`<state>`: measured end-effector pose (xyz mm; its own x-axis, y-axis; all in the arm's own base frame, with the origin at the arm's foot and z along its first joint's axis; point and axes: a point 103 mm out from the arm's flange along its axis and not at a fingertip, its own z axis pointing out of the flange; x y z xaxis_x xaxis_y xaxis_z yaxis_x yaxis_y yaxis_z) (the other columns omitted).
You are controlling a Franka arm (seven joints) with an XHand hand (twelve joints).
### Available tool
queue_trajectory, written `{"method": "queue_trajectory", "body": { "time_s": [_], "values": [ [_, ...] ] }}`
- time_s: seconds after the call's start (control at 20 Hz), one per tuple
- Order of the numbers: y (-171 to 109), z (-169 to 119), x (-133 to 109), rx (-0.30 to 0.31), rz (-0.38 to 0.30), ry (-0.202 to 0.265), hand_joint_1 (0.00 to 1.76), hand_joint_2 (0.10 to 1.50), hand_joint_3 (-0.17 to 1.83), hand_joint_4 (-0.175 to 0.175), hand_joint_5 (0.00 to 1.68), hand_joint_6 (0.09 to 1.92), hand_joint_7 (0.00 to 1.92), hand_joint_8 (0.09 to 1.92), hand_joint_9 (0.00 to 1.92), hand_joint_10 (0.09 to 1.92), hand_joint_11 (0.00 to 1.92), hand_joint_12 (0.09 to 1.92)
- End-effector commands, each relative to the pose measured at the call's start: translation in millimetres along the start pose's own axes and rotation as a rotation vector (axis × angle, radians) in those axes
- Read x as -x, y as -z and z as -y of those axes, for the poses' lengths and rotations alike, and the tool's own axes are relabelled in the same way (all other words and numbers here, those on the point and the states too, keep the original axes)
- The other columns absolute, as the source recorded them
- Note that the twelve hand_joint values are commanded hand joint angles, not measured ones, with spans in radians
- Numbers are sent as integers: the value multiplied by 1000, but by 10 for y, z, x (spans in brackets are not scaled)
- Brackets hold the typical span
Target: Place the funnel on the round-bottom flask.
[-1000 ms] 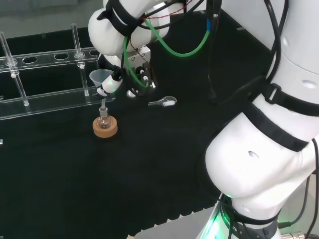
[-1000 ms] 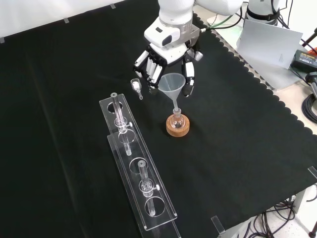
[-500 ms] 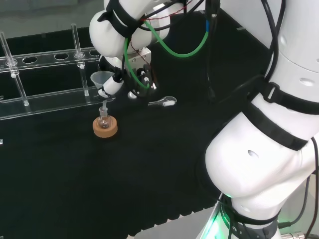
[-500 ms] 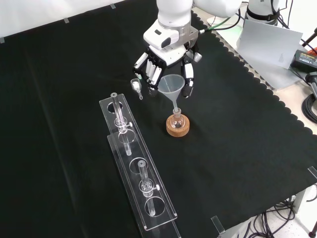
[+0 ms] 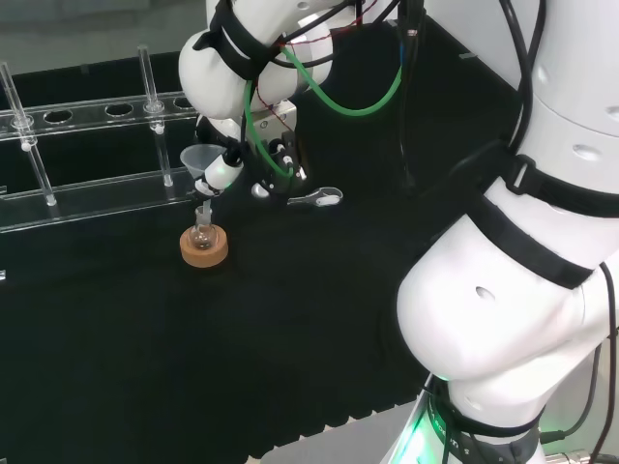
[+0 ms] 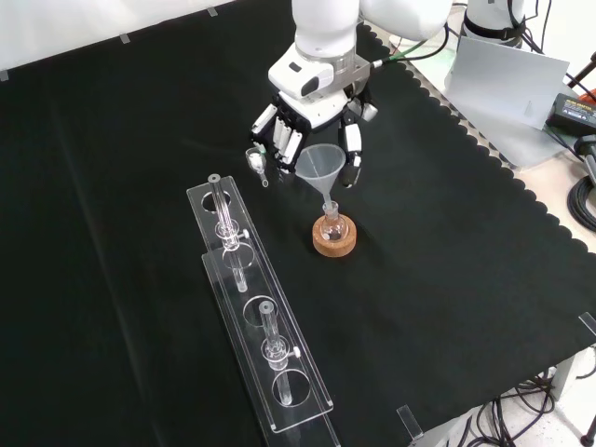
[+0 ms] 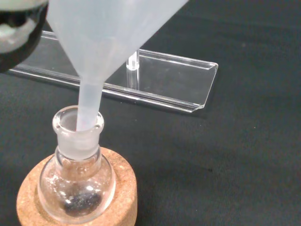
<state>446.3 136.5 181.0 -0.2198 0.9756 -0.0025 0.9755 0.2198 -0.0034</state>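
With hand (image 6: 312, 126) pinching funnel (image 6: 321, 164) above center frame, stem just entering flask (image 6: 332, 226) neck, best lowered straight and plumb until seated, then released without nudging cork ring (image 6: 334, 240).

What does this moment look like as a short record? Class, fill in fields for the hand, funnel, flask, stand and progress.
hand: hand above the flask, fingers curled round the funnel
funnel: funnel upright, its stem tip inside the flask's neck in the wrist view
flask: round-bottom flask upright on its stand
stand: cork ring on the black cloth
progress: stem entered; funnel not yet released
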Motion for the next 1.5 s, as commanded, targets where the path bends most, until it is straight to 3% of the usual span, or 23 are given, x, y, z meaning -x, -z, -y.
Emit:
{"method": "queue_trajectory", "body": {
  "time_s": [0.05,0.7,1.15,1.5],
  "values": [
    [-178,-67,-3,10,-15,-10,1126,733,441,175,1374,382,1463,271,1239,275,401,1361],
    [-283,-44,-267,-2,-80,-35,1126,732,444,175,1372,387,1464,266,1237,273,399,1363],
    [-290,78,-288,-29,-61,-21,1126,731,445,175,1370,390,1465,263,1237,273,397,1364],
    [-261,0,-321,1,-72,-51,1126,731,446,175,1369,393,1464,260,1237,273,397,1365]
  ]
}}
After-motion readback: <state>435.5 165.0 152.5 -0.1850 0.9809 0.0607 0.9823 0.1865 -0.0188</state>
